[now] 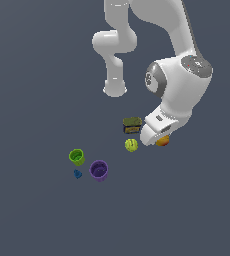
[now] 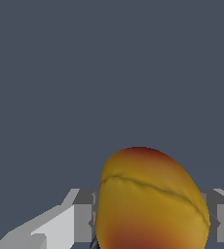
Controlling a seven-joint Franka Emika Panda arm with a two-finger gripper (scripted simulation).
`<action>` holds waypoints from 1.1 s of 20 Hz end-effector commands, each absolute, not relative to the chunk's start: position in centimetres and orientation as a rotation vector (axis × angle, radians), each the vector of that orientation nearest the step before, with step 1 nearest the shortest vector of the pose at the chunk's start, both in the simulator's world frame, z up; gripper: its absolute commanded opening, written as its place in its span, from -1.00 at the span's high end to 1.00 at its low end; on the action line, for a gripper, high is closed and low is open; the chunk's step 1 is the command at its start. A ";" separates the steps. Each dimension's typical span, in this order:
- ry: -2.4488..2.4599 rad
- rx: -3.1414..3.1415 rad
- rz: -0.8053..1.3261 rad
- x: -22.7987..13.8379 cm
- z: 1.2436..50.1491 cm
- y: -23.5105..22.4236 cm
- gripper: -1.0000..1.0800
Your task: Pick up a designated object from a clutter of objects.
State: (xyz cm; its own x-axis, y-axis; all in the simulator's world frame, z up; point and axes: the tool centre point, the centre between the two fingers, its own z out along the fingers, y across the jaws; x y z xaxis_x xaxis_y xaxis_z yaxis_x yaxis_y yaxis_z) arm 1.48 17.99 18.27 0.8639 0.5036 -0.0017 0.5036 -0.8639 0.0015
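With the tool straddling the orange fruit, its fingers flank it closely on the tabletop; whether they grip it, I cannot tell. The yellow-green ball sits just beside, at the fruit's 9 o'clock, so clamp squarely, then lift straight up.

Exterior view high, far; wrist view close; both perhaps share orange fruit.
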 end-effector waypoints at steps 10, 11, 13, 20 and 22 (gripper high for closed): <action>0.821 3.034 0.000 -1.4 29.4 14.6 1.00; 0.821 3.034 0.000 -1.6 30.2 14.4 1.00; 0.821 3.034 0.000 -2.0 31.6 13.9 1.00; 0.820 3.034 0.000 -2.7 35.3 12.8 1.00; 0.820 3.034 0.000 -2.8 35.8 12.6 1.00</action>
